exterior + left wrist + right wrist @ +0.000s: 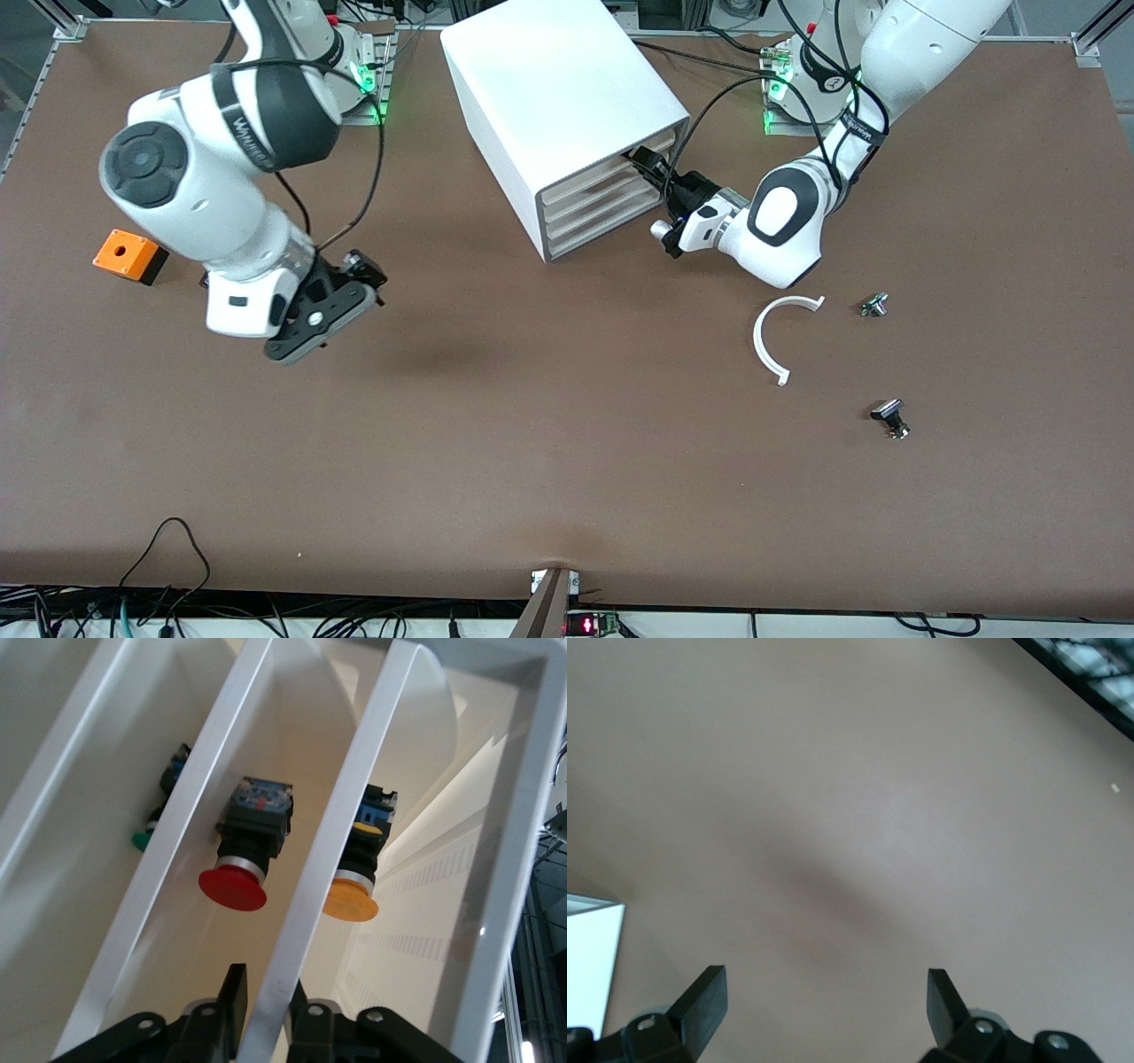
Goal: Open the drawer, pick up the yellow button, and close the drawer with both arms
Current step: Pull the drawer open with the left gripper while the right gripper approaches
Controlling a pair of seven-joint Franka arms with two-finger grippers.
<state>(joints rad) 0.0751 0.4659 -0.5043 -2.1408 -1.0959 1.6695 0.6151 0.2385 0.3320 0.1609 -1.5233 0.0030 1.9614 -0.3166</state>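
Left gripper (649, 167) at cabinet (558, 106) front, fingers (232, 1001) pinched narrowly on front strip of uppermost drawer (341, 828). Drawer seated in cabinet. Orange-capped button (354, 890) visible inside through the front, beside red-capped button (237, 877). Right gripper (323, 310) hovering over bare table (496, 425), fingers (702, 997) spread wide, holding nothing. Orange cube (128, 255) toward right arm's end.

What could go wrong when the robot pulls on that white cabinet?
1. The left gripper pinches only the thin front strip of the drawer, so it might slip off.
2. The red button sits one drawer away from the button; the wrong drawer could get opened.
3. The right gripper hangs open over the table, so the cabinet may slide.
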